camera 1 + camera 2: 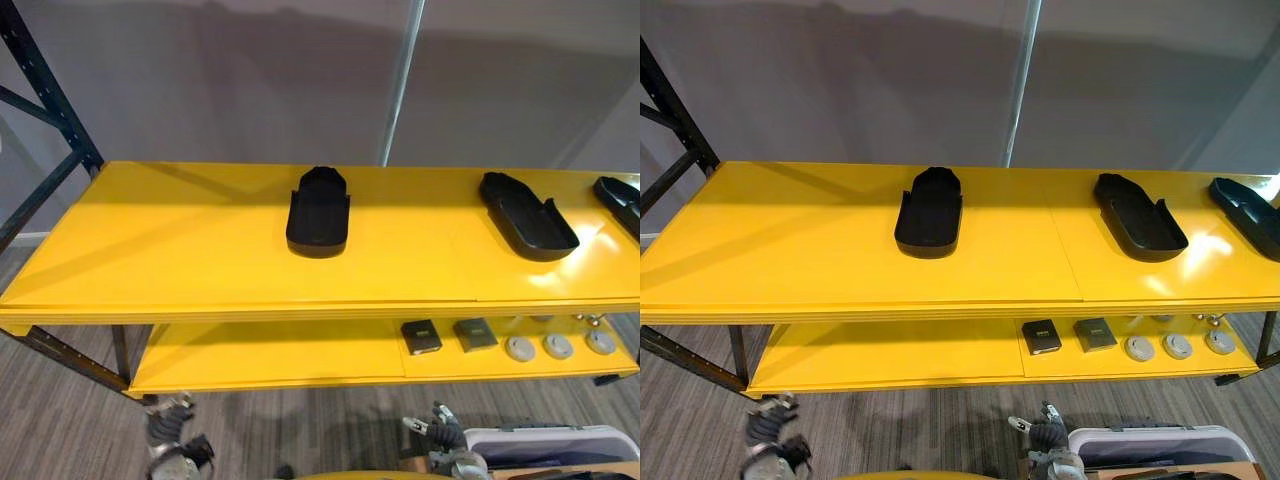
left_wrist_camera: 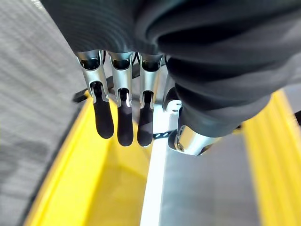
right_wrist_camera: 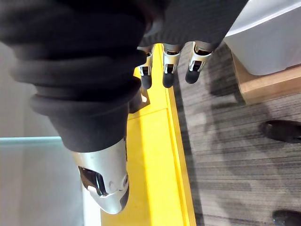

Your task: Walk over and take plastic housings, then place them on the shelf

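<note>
The upper shelf point(image 1: 200, 250) carries three items, all apart: the first housing point(image 1: 318, 212) at the centre, the second housing point(image 1: 527, 216) to its right, and the third housing point(image 1: 622, 203) at the right edge. On the lower shelf point(image 1: 270, 355), right portion, two small boxes point(image 1: 421, 336) lie side by side, with a row of round discs point(image 1: 558, 346) to their right. A bin point(image 1: 545, 443) stands on the floor in front of the right end.
</note>
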You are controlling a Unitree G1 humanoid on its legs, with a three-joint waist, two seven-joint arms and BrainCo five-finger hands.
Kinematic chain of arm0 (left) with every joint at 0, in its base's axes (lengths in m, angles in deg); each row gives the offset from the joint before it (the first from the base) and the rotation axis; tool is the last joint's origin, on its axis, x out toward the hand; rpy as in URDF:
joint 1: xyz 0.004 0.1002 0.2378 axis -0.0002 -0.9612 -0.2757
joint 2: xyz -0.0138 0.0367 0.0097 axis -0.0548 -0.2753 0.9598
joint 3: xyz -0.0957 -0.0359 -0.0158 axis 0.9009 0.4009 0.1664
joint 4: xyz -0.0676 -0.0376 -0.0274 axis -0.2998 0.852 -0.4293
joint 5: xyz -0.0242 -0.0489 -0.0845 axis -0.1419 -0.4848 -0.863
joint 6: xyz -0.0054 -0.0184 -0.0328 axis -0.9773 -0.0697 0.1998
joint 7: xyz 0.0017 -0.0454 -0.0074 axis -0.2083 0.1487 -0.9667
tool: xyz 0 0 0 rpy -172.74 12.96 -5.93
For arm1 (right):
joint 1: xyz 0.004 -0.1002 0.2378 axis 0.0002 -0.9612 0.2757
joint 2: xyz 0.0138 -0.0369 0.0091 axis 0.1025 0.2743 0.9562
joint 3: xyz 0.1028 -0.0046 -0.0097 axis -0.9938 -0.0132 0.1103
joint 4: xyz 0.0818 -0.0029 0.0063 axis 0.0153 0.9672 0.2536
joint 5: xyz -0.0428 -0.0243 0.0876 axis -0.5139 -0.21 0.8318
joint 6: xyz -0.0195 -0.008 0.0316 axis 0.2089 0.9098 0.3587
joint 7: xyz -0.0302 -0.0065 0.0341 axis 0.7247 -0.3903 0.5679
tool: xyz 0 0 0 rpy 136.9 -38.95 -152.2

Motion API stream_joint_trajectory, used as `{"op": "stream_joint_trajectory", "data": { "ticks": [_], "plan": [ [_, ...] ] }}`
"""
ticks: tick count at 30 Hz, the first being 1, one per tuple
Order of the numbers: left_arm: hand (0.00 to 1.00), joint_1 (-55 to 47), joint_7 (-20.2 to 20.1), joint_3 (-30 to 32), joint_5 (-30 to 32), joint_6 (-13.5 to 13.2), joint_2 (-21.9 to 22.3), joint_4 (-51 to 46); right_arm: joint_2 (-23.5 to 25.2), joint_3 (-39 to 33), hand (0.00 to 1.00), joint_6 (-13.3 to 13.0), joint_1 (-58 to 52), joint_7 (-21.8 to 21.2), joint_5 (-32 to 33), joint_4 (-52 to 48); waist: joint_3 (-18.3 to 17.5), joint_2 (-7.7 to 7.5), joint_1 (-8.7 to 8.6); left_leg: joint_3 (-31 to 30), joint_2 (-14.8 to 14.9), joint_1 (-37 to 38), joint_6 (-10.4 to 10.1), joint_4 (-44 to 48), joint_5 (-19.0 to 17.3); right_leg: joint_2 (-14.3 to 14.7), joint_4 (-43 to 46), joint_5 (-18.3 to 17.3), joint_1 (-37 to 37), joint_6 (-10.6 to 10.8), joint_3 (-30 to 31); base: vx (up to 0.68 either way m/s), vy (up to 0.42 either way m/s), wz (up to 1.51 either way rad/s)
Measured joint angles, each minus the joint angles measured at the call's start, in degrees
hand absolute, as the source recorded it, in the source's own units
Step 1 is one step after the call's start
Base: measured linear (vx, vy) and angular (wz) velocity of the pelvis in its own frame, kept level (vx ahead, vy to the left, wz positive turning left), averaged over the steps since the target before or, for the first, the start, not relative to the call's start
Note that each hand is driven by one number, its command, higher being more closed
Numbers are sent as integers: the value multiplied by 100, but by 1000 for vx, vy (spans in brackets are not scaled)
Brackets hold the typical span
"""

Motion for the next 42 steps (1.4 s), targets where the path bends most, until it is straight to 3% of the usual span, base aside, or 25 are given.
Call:
{"op": "stream_joint_trajectory", "data": {
  "ticks": [6,16,25,29,31,33,35,36,37,38,39,40,41,42],
  "plan": [
    [0,203,-120,-118,363,124,-61,942,-68,-24,0,4,36,119,2,260,25,82,-22,156,4,76,25,2,-23,8,0,-27,-7,33,147,-5,4,-13],
    [0,481,-130,-551,759,135,-183,1530,-182,-158,0,6,134,138,2,315,109,212,-159,608,64,186,7,71,-247,75,82,-52,-129,17,558,7,4,-25],
    [0,861,-132,-896,766,136,-235,1606,-205,-192,0,14,285,183,53,366,256,283,-275,849,164,-88,-1,1137,-949,160,532,-304,-354,-29,986,69,12,-22],
    [0,1118,-129,-942,763,135,-200,1593,-211,-193,0,6,533,264,59,357,408,242,-282,246,45,-421,63,1904,-1200,169,873,-299,-699,-24,1466,7,13,-66],
    [0,1181,-124,-940,763,123,-158,1533,-188,-193,0,7,571,264,52,249,456,320,-288,310,105,-417,96,2068,-1527,305,1006,-254,-897,47,1848,-49,97,-109],
    [0,1233,-119,-940,765,118,-124,1366,-148,-188,0,19,648,272,46,63,545,274,-275,636,89,-499,213,2225,-1731,369,1183,-154,-1211,171,2294,-121,129,-122],
    [0,1294,-118,-934,766,82,-118,1124,-65,-150,0,20,805,299,36,-250,703,151,-237,1419,78,-692,387,2532,-1847,431,1067,408,-1601,311,2598,-239,154,-169],
    [0,1318,-118,-932,767,84,-111,1123,-64,-116,0,20,839,312,7,-290,735,159,-179,1690,166,-720,436,2558,-1849,427,815,715,-1608,303,2543,-294,103,-185],
    [0,1347,-121,-934,774,87,-79,1103,-57,-107,0,22,946,347,-12,-314,802,168,-105,2157,233,-739,546,2531,-1831,298,907,735,-1691,266,1725,-299,63,-170],
    [0,1356,-120,-929,773,104,-103,1105,-87,-108,0,71,960,368,-41,-306,827,194,-81,2491,237,-711,635,2468,-1775,75,1626,168,-1795,86,831,-333,78,-167],
    [0,1352,-119,-922,773,108,-104,1105,-118,-105,0,79,963,376,-55,-270,854,244,-76,2700,249,-644,668,2386,-1722,-52,2077,-191,-1766,-54,441,-251,81,-119],
    [0,1352,-119,-914,772,109,-104,1105,-150,-82,0,80,984,372,-65,-199,847,234,-71,2846,284,-601,683,2343,-1685,-105,2334,-407,-1690,-76,252,-242,74,-112],
    [0,1299,-121,-906,771,112,-124,1114,-243,91,0,88,1013,368,-74,-48,867,333,-42,3087,364,-585,700,2285,-1603,-208,2700,-759,-1442,-75,-47,-237,25,-90],
    [0,1300,-122,-908,769,113,-136,1133,-253,114,0,88,1018,362,-78,21,852,315,-44,3195,383,-575,698,2230,-1549,-275,2738,-860,-1315,-92,-168,-283,-24,-103]
  ]
}}
